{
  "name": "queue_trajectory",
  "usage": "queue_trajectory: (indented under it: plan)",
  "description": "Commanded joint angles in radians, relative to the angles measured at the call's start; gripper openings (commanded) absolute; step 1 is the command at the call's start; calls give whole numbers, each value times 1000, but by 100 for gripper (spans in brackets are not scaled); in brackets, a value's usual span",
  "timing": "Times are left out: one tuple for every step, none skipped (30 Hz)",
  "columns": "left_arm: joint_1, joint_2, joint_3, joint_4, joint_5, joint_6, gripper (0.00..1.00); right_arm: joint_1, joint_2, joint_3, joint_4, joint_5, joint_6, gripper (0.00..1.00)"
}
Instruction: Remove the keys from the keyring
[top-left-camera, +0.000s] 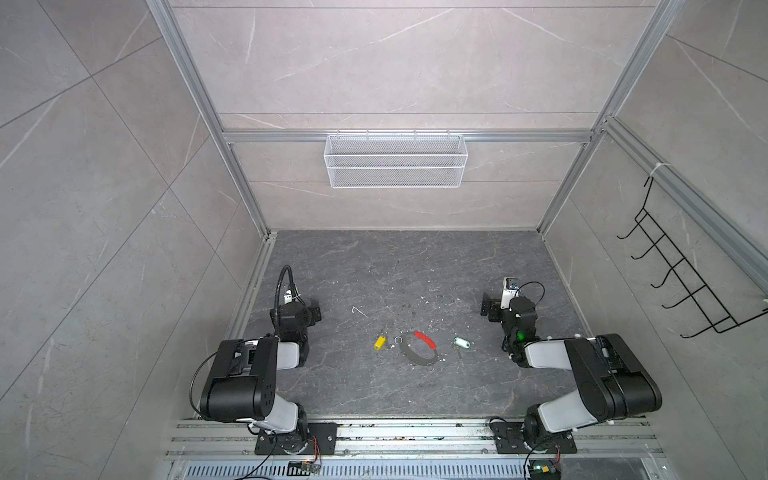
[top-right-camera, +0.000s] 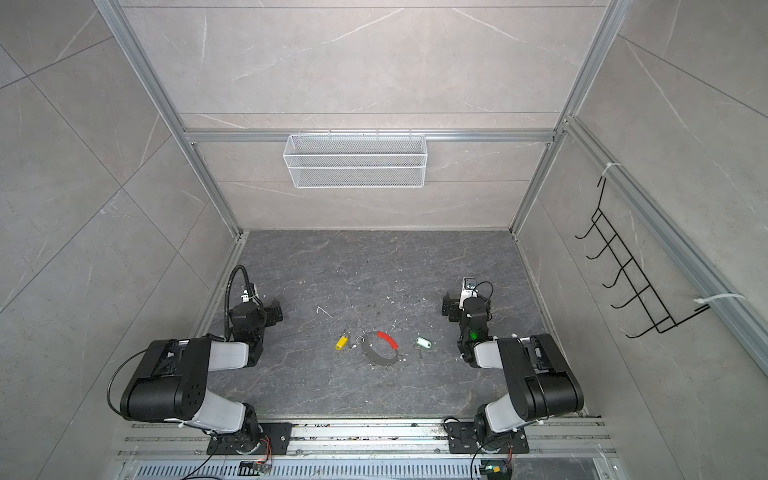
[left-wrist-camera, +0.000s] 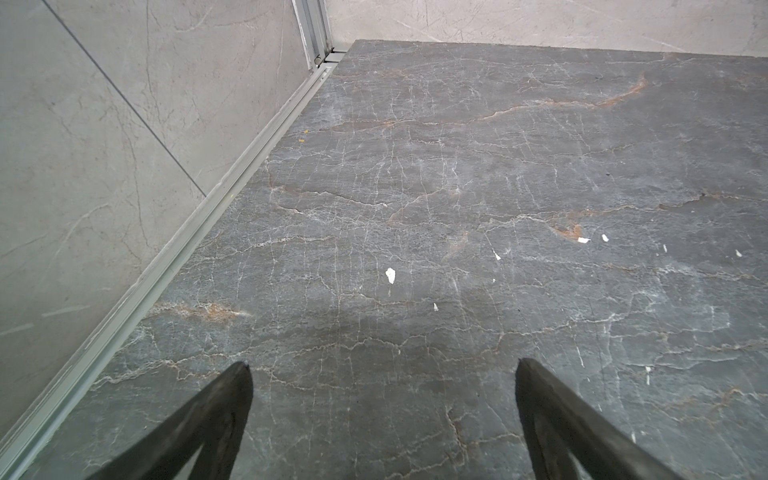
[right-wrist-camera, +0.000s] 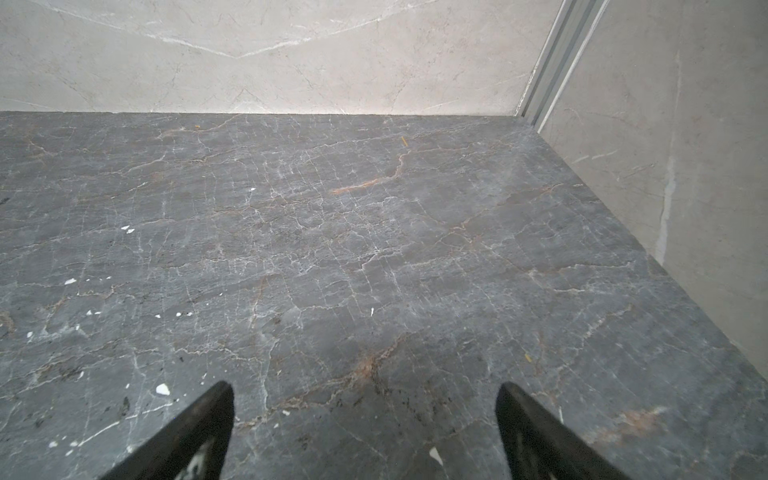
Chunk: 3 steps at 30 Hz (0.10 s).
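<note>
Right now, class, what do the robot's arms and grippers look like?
The left arm and right arm have black housings and pale grey links. A ribbed black hose loops over the left wrist; a green light glows on the right. The left gripper and right gripper have black, pointed fingers.

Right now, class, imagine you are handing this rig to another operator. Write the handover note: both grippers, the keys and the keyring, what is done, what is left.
Left gripper: jaws open, empty, over bare tabletop, away from the job's things.
Right gripper: the same on its own side.
Keyring lies mid-table. The yellow key is on the left arm's side of it and the mint key on the right arm's side, both apart from the hoop.
Done: both keys look off the keyring.
Left: probably nothing. Two small split rings sit by the hoop, too small to tell whether they are threaded on it.
</note>
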Motion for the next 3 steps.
queue_trajectory:
  plan:
    - [2,-3,7,63,6,-9,100,-2,-1,2,20,-7,-3,100]
    - [1,-3,7,64,6,-9,100,-1,-1,1,22,-7,-2,100]
    - [2,-4,7,65,6,-9,100,-2,-1,0,23,-7,-3,100]
